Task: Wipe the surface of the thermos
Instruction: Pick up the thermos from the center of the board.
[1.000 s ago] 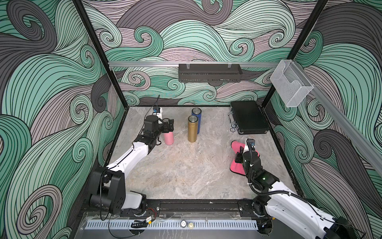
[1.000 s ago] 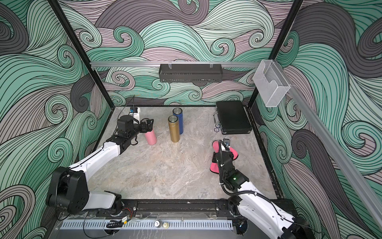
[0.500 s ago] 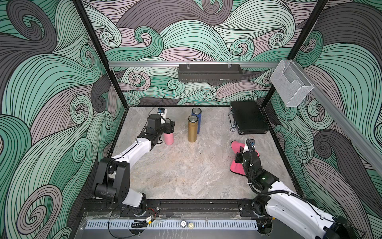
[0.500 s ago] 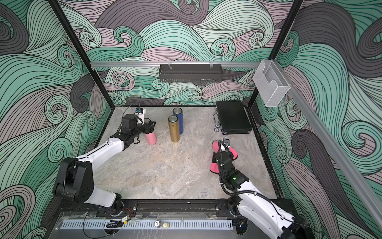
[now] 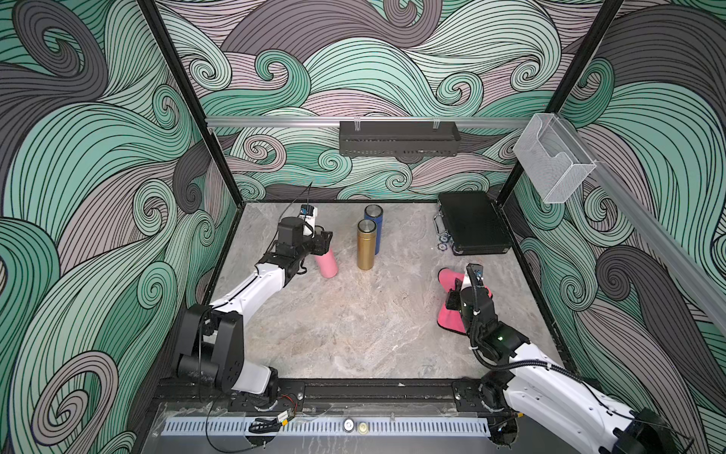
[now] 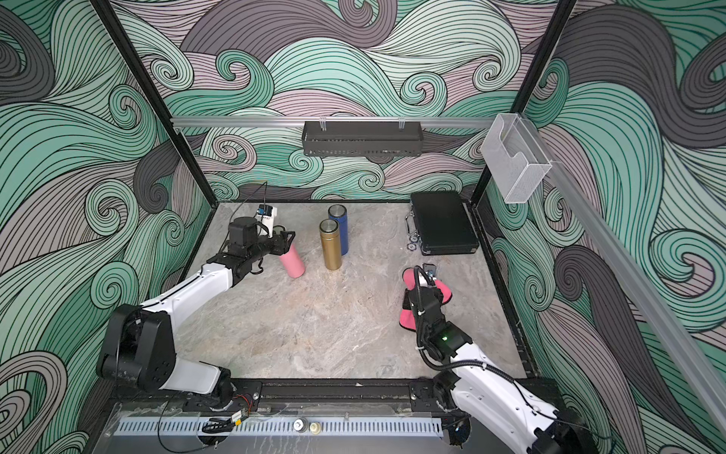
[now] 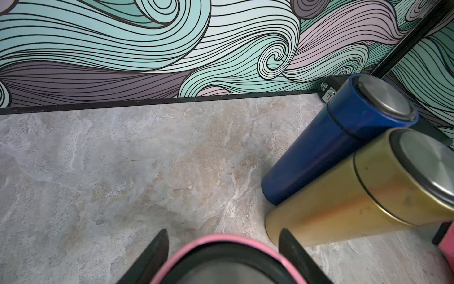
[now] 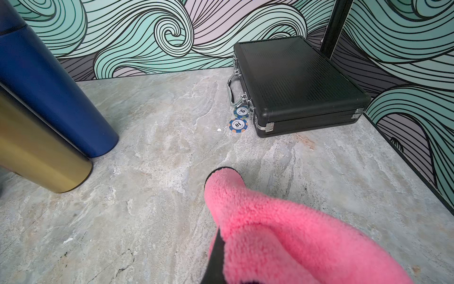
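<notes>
A pink thermos (image 5: pixel 328 265) (image 6: pixel 294 265) stands on the marble table at the back left. My left gripper (image 5: pixel 323 243) (image 6: pixel 286 240) is shut on its upper end. In the left wrist view its pink rim (image 7: pixel 226 242) sits between the two black fingers (image 7: pixel 159 248). My right gripper (image 5: pixel 455 289) (image 8: pixel 235 258) is shut on a pink fluffy cloth (image 5: pixel 448 278) (image 6: pixel 408 277) (image 8: pixel 282 233) over the right side of the table. The cloth drapes over it and hides one finger.
A gold thermos (image 5: pixel 366 245) (image 7: pixel 344 206) and a blue thermos (image 5: pixel 375 226) (image 7: pixel 331 145) stand touching just right of the pink one. A black case (image 5: pixel 473 222) lies at the back right with two poker chips (image 8: pixel 237 125) beside it. A black shelf (image 5: pixel 398 137) hangs on the back wall.
My left gripper closed on the top of the pink thermos. The right arm and the cloth have not moved.
</notes>
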You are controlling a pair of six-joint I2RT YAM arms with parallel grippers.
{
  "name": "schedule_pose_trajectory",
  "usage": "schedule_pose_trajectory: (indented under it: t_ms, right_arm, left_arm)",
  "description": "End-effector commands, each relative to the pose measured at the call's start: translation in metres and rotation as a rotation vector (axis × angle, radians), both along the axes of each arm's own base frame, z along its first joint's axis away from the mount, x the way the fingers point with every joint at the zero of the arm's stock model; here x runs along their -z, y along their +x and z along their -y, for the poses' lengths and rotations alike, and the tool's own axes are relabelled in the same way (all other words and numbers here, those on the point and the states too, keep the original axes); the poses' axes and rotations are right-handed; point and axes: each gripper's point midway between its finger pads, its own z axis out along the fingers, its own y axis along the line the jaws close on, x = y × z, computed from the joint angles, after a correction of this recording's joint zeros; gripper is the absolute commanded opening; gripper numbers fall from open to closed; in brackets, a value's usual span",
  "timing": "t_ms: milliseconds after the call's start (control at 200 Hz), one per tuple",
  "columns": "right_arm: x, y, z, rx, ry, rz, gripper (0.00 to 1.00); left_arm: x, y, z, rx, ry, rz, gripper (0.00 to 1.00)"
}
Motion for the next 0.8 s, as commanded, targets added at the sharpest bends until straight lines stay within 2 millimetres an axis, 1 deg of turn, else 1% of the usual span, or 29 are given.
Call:
schedule_pose_trajectory:
  t_ms: [0, 85, 125, 185, 250, 315, 460, 515, 695, 796]
  right_arm:
    - [-0.011, 0.004, 0.0, 0.009, 0.014, 0.027, 0.0]
    - [-0.011, 0.004, 0.0, 0.009, 0.016, 0.028, 0.0]
    - [-0.011, 0.004, 0.0, 0.009, 0.015, 0.027, 0.0]
    - [-0.011, 0.004, 0.001, 0.01, 0.016, 0.029, 0.0]
    - [-0.011, 0.004, 0.001, 0.011, 0.015, 0.028, 0.0]
    - [-0.011, 0.004, 0.001, 0.011, 0.014, 0.027, 0.0]
    - [-0.011, 0.004, 0.0, 0.01, 0.015, 0.028, 0.0]
    - [-0.01, 0.004, 0.0, 0.009, 0.014, 0.027, 0.0]
    - [-0.011, 0.004, 0.001, 0.011, 0.014, 0.027, 0.0]
    - [-0.011, 0.004, 0.001, 0.011, 0.014, 0.028, 0.0]
  left_arm:
    - [-0.026, -0.002, 0.008, 0.038, -0.012, 0.064, 0.52]
    - [-0.025, -0.003, 0.011, 0.049, -0.006, 0.055, 0.6]
    - [-0.024, -0.003, 0.013, 0.055, -0.002, 0.054, 0.61]
    - [-0.024, -0.004, 0.014, 0.059, 0.001, 0.055, 0.66]
    - [-0.025, -0.004, 0.017, 0.068, 0.002, 0.059, 0.67]
    - [-0.026, -0.005, 0.02, 0.079, 0.008, 0.058, 0.72]
    - [-0.028, -0.006, 0.021, 0.084, 0.011, 0.064, 0.73]
    - [-0.028, -0.006, 0.021, 0.087, 0.012, 0.064, 0.75]
    - [-0.031, -0.006, 0.023, 0.093, 0.011, 0.069, 0.75]
    - [-0.03, -0.006, 0.023, 0.095, 0.014, 0.068, 0.72]
